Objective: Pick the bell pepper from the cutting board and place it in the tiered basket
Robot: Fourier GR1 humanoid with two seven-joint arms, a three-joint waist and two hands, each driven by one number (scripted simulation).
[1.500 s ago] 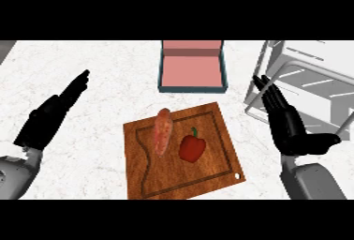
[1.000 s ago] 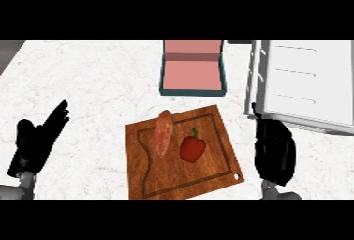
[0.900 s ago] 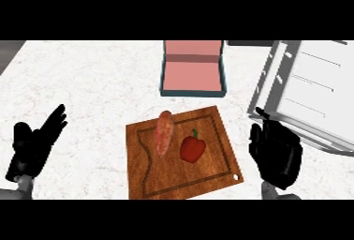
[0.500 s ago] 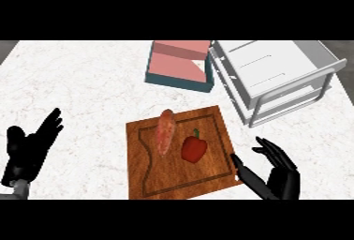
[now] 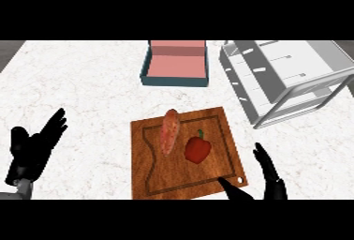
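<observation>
A red bell pepper [image 5: 198, 149] with a green stem lies on the wooden cutting board [image 5: 152, 168], right of its middle. Beside it on the left lies an orange sweet potato [image 5: 169, 131]. The white wire tiered basket [image 5: 287, 79] stands at the back right of the counter. My right hand [image 5: 266, 180] is open at the board's lower right corner, fingers straight, a short way right of the pepper and apart from it. My left hand [image 5: 33, 149] rests open at the left edge, fingers up, holding nothing.
A teal box with a pink inside [image 5: 176, 65] sits behind the board at the back middle. The white marble counter [image 5: 83, 93] stretches to the left.
The view has shifted, so the box now sits further left. My right hand has dropped lower toward the board's lower right corner. The pepper and sweet potato have not moved.
</observation>
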